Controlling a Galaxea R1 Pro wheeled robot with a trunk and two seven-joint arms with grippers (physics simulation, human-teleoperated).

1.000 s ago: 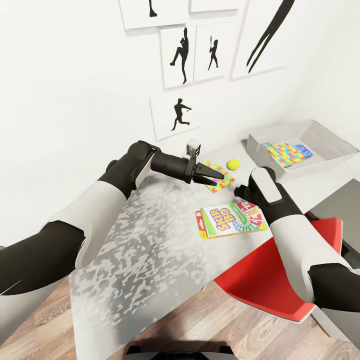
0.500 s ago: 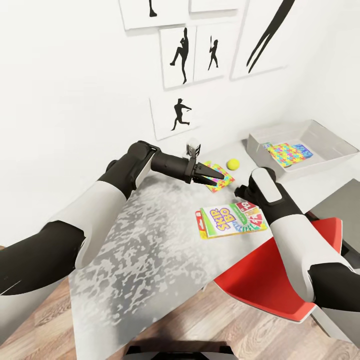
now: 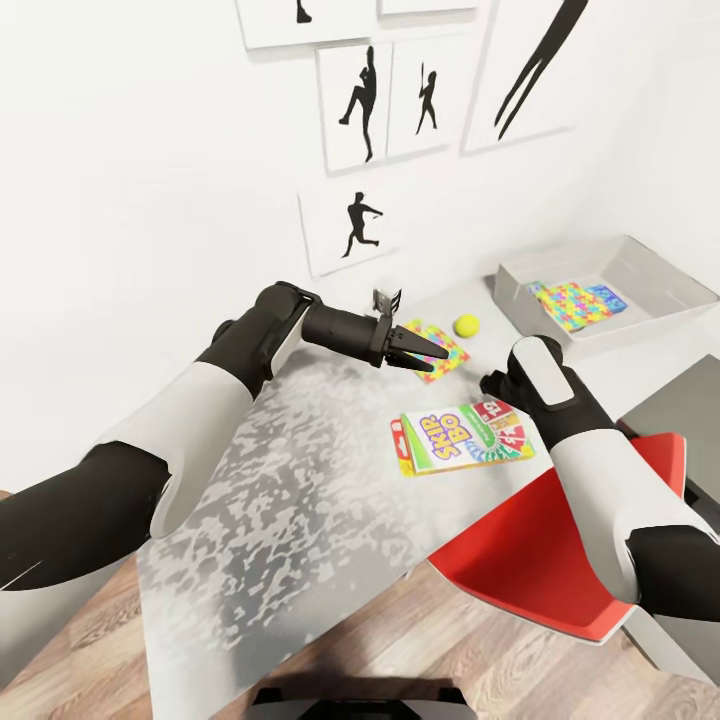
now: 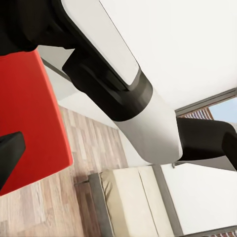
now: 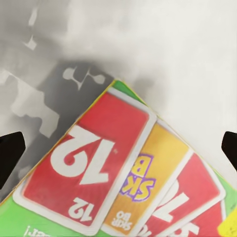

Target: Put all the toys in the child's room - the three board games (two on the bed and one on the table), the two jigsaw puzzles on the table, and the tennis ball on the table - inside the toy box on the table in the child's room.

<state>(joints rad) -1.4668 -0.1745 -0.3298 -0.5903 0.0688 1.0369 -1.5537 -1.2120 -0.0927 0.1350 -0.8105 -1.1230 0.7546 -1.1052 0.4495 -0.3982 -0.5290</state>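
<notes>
While the head view takes in the whole table (image 3: 300, 500), the right wrist view looks straight down on one corner of the SKIP-BO game box (image 5: 123, 182), its red "12" card and yellow card printed large. Two dark fingertips (image 5: 10, 158) show at opposite edges of that picture, spread wide with nothing between them; the box lies flat on the mottled grey top below them. From the head camera the right gripper (image 3: 495, 385) is hidden behind its own wrist, just above the far corner of the same box (image 3: 465, 437).

The left gripper (image 3: 420, 352) hangs above the near edge of the smaller jigsaw puzzle (image 3: 437, 345), which lies flat on the table. Its fingers point toward the toy box (image 3: 655, 285) and stand apart, open, with no object visible between them. The left wrist view gives two dark fingertips (image 4: 10, 153), the red chair (image 4: 29, 113), the right arm, wood floor and part of the cream bed (image 4: 128, 202).

The tennis ball (image 3: 466, 325) rests on the table between the small puzzle and the toy box, apart from both. Inside the box lie the larger jigsaw puzzle (image 3: 572, 305) and a blue game box (image 3: 608, 298), partly under it. Black silhouette pictures (image 3: 362, 95) hang on the white wall behind.
</notes>
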